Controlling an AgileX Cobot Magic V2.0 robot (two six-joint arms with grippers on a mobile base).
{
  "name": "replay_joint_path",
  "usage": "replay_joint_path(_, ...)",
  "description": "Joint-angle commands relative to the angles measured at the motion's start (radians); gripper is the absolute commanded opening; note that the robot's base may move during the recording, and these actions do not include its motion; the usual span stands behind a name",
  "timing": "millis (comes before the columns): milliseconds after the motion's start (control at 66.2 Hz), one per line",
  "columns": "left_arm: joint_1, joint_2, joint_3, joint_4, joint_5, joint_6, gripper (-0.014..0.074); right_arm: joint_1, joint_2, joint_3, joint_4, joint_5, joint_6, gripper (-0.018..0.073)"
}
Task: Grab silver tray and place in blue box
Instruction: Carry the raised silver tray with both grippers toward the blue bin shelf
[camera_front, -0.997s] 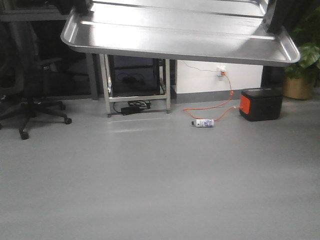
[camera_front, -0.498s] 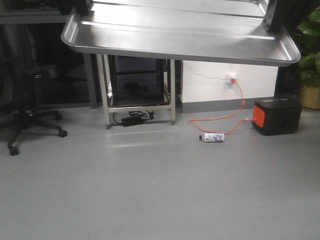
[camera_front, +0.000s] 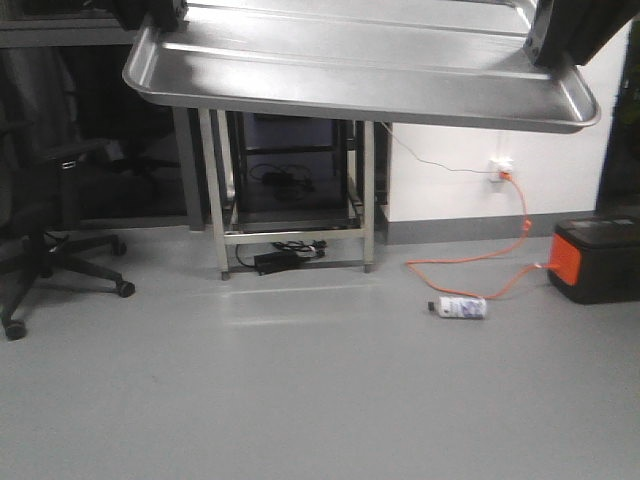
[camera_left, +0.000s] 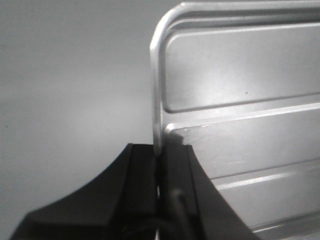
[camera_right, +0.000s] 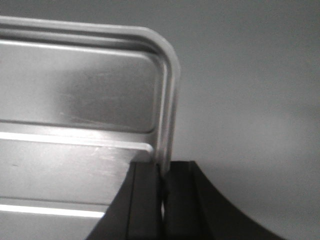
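The silver tray (camera_front: 360, 70) hangs high across the top of the front view, held level in the air by both arms. My left gripper (camera_left: 160, 150) is shut on the tray's (camera_left: 240, 110) left rim, seen close up in the left wrist view. My right gripper (camera_right: 161, 167) is shut on the right rim of the tray (camera_right: 80, 110) in the right wrist view. In the front view only dark parts of the left gripper (camera_front: 150, 14) and right gripper (camera_front: 570, 30) show at the tray's ends. The blue box is out of view.
Grey floor lies below. A metal-legged table (camera_front: 290, 200) stands behind the tray, with cables under it. An office chair (camera_front: 50, 230) is at the left. A bottle (camera_front: 458, 307) lies on the floor by an orange cable (camera_front: 480, 260) and a black-and-orange case (camera_front: 596, 260).
The background has slid rightward and down in the front view: table legs, bottle and black case moved right, the plant left the frame. The tray stays fixed in the frame, still gripped at both ends.
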Motion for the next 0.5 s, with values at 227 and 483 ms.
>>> replay_joint_path(227,0.000,-0.041,-0.028,0.040,0.001,0.008,-0.0097,-0.004,-0.032,-0.034,-0.060,-0.030,-0.013,0.0059)
replay_joint_path(483,0.000,-0.041,-0.028,0.040,0.001,0.008,-0.0097,-0.004,-0.032,-0.034,-0.060,-0.030,-0.013,0.0059)
